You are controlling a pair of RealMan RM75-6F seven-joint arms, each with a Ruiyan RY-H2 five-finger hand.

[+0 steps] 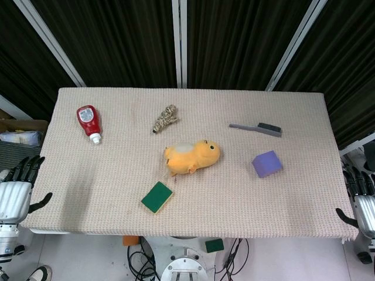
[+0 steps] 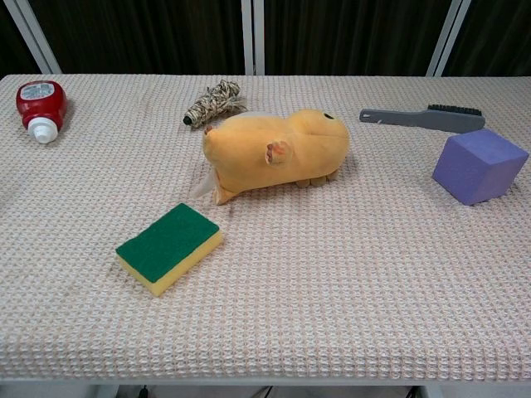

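An orange plush hamster (image 1: 191, 157) (image 2: 276, 152) lies on its side at the middle of the table. A green and yellow sponge (image 1: 157, 196) (image 2: 169, 247) lies in front of it to the left. My left hand (image 1: 16, 194) hangs off the table's left front corner, fingers apart, holding nothing. My right hand (image 1: 362, 202) hangs off the right front corner, fingers apart and empty. Neither hand shows in the chest view.
A red ketchup bottle (image 1: 89, 122) (image 2: 38, 105) lies at the back left. A rope bundle (image 1: 165, 118) (image 2: 212, 103) sits behind the hamster. A grey brush (image 1: 256, 129) (image 2: 421, 118) and a purple cube (image 1: 267, 163) (image 2: 479, 166) are on the right. The woven table cover (image 1: 281, 199) spans the table.
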